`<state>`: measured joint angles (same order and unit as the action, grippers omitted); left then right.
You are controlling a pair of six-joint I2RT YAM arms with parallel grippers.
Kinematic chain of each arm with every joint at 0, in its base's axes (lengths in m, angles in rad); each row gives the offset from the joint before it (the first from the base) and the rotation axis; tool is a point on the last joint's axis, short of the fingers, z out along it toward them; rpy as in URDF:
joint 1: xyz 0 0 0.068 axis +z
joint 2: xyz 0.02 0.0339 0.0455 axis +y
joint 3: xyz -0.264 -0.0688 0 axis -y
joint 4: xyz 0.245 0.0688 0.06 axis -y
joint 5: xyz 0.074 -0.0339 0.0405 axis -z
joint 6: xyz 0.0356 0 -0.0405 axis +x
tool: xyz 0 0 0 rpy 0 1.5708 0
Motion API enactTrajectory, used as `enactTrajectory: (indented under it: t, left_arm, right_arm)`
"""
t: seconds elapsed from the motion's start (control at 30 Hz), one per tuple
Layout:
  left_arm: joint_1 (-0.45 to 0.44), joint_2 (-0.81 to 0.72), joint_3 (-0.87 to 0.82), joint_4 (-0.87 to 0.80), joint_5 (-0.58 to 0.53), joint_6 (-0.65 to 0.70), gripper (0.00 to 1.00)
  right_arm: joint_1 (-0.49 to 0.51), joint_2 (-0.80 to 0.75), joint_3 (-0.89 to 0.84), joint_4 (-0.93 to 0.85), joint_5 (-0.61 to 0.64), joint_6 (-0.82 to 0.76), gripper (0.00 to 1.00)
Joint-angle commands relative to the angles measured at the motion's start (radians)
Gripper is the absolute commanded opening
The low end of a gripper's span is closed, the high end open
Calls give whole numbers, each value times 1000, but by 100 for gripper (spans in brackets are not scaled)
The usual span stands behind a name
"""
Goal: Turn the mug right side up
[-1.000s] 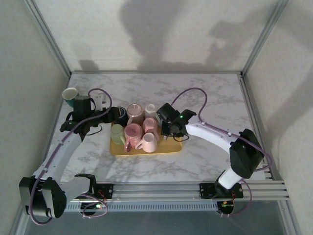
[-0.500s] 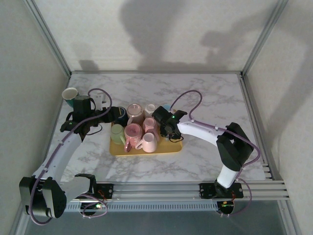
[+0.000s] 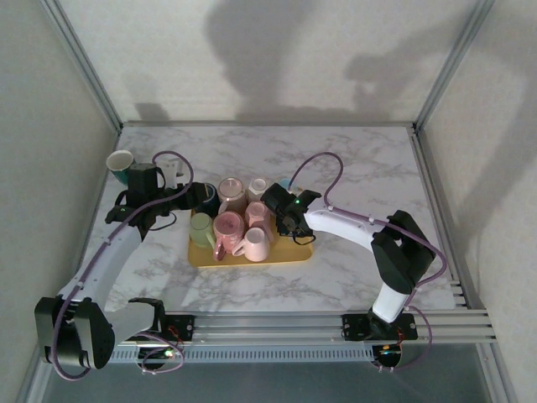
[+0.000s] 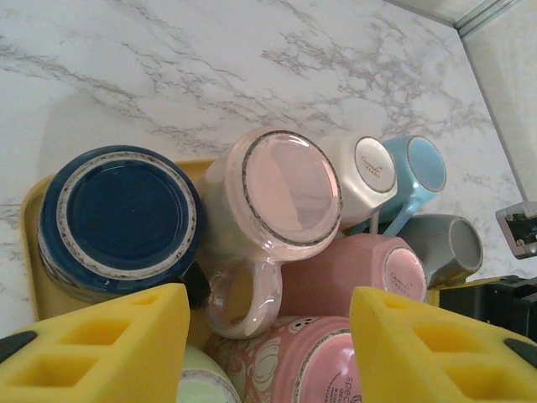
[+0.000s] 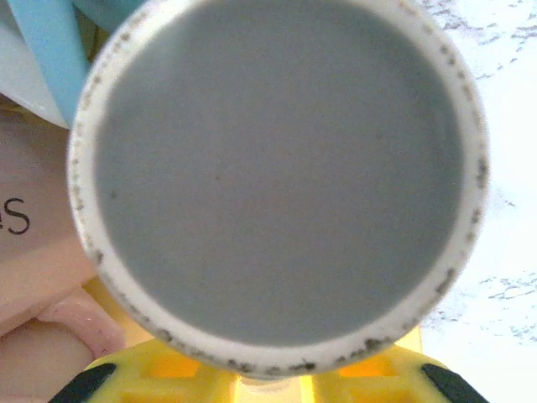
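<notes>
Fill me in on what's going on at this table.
Two robot arms work over a yellow tray crowded with mugs, several of them bottom-up. The right hand is right up against the grey mug on the tray's right side, with its fingers on either side. A firm grip can't be confirmed. The left hand hangs open above the dark blue mug and the pink mug.

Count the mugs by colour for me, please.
Pink mugs: 4
Navy mug: 1
White mug: 1
Light blue mug: 1
Grey mug: 1
Green mug: 1
Teal mug: 1
Total: 10
</notes>
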<state>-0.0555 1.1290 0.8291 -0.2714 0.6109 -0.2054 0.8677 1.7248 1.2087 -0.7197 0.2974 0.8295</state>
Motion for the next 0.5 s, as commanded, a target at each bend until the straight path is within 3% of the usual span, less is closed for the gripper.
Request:
enactTrajectory:
  t: [0.0, 0.33, 0.47]
  left_arm:
    - [-5, 3, 7, 12, 16, 3, 53]
    - [-4, -3, 8, 6, 10, 3, 53]
    - [-4, -4, 11, 10, 11, -6, 53]
  right_arm:
    - [9, -1, -17, 18, 45, -29, 25]
    - [8, -10, -69, 69, 61, -59, 24]
    - [10, -42, -87, 83, 64, -78, 19]
